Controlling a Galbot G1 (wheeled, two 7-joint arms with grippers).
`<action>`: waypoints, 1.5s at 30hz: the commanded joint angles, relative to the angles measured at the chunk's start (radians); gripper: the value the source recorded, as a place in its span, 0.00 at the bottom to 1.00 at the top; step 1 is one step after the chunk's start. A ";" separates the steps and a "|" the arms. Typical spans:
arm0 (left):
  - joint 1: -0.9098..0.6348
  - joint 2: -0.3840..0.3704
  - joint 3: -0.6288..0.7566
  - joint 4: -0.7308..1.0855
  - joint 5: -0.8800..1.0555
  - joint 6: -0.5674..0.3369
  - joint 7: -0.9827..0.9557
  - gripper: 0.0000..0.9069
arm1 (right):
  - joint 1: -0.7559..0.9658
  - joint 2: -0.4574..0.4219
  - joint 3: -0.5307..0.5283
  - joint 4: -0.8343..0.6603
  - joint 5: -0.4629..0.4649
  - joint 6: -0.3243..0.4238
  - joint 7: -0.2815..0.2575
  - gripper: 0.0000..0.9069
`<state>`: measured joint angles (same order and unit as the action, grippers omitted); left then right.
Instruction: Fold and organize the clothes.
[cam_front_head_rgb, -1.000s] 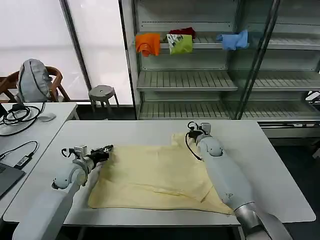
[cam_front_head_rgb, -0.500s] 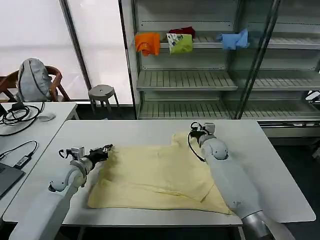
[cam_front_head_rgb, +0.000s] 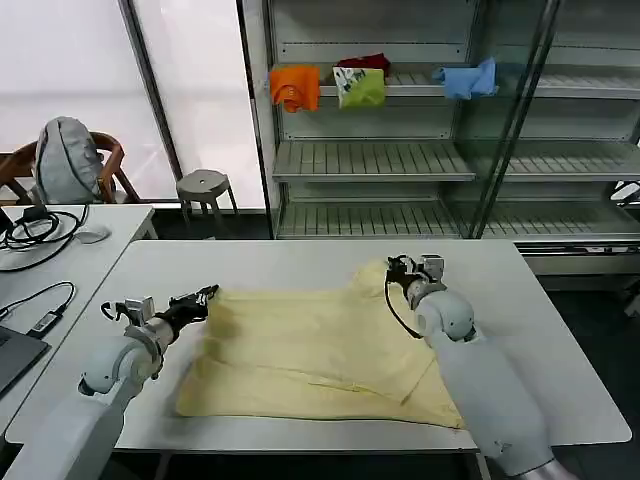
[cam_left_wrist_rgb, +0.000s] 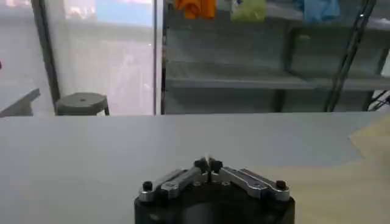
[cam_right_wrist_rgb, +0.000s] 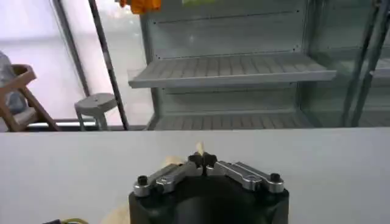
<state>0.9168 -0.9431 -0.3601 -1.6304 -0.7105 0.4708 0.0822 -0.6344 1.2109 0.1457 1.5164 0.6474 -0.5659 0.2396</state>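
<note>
My left hand (cam_front_head_rgb: 207, 295) and right hand (cam_front_head_rgb: 394, 266) each pinch a far corner of the big, soft, pale yellow T-shirt (cam_front_head_rgb: 310, 350) (flat on the grey tabletop (cam_front_head_rgb: 290, 262)), ready to fold it over.

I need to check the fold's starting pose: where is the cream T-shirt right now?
In the head view, the cream T-shirt lies spread on the white table, toward the near edge, between the left claw at its left corner and the right claw at its far right corner.
</note>
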 joint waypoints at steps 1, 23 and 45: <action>0.147 -0.003 -0.065 -0.143 -0.005 -0.011 0.001 0.02 | -0.153 -0.083 0.054 0.232 0.029 -0.012 0.003 0.00; 0.266 -0.017 -0.156 -0.219 0.009 -0.030 0.013 0.01 | -0.452 -0.164 0.192 0.499 0.030 -0.003 -0.011 0.00; 0.385 -0.031 -0.196 -0.258 0.044 -0.033 0.030 0.02 | -0.527 -0.181 0.212 0.545 0.018 -0.003 -0.012 0.00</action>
<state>1.2631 -0.9723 -0.5466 -1.8746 -0.6715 0.4368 0.1114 -1.1324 1.0375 0.3505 2.0372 0.6676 -0.5656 0.2258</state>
